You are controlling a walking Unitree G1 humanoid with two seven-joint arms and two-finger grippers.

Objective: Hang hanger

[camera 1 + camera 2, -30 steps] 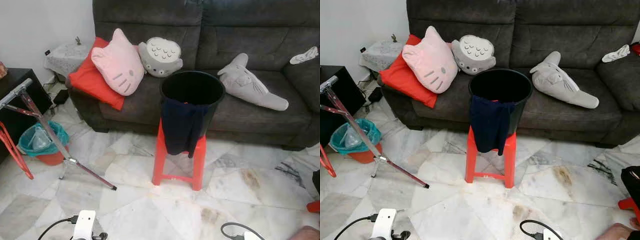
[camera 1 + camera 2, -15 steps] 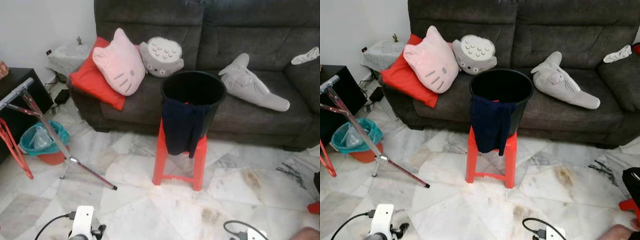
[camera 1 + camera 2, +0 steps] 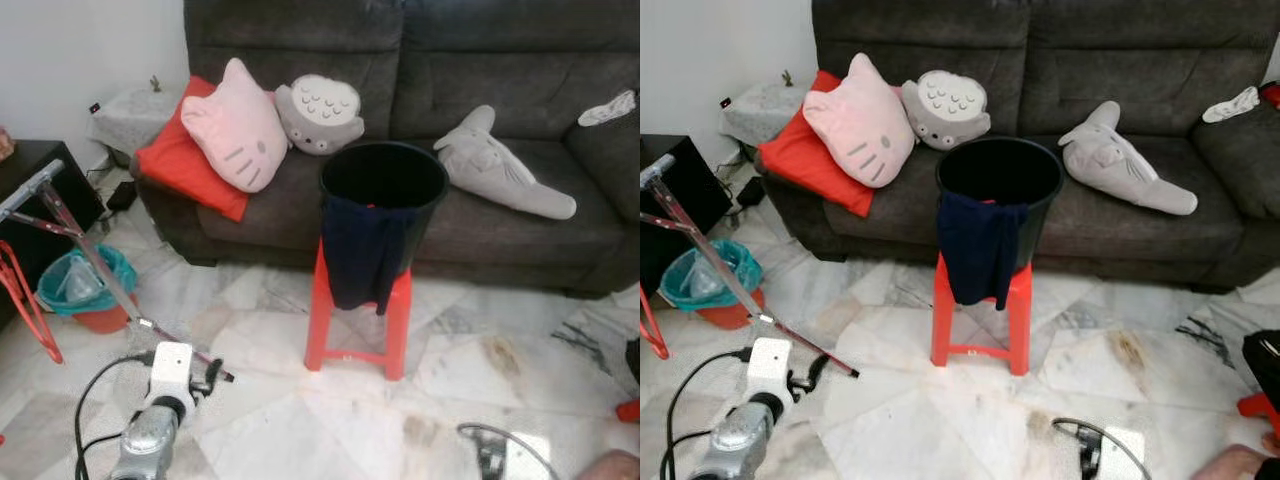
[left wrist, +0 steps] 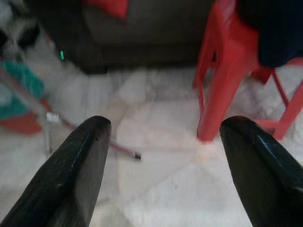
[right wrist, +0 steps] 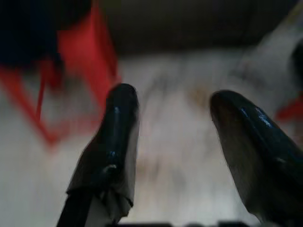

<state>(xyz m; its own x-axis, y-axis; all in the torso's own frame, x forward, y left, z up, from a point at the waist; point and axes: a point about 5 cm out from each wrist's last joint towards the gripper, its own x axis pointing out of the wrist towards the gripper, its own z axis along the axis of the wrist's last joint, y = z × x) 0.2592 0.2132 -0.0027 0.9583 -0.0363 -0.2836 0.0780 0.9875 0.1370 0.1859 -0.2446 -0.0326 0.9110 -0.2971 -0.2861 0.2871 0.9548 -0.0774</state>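
A black bucket (image 3: 384, 180) stands on a red plastic stool (image 3: 357, 325) in front of the sofa. A dark blue garment (image 3: 365, 250) hangs over the bucket's front rim, and a bit of orange shows just inside the rim. My left arm (image 3: 165, 385) reaches up from the lower left, short of the stool. In the left wrist view my left gripper (image 4: 166, 124) is open with nothing between its fingers, and the stool's legs lie ahead. My right gripper (image 5: 173, 94) is open too, low over the marble floor; its arm (image 3: 500, 455) sits at the bottom right.
A dark grey sofa (image 3: 520, 70) carries a red cushion, a pink cat pillow (image 3: 235, 125), a grey round plush and a grey shark plush (image 3: 505, 165). A slanting metal rack leg (image 3: 95, 265), red tubing, a teal bin (image 3: 80, 285) and a black cabinet stand at the left.
My left arm has risen and reached forward towards the stool. The right arm has come up slightly at the bottom edge. The bucket, stool and garment have not moved.
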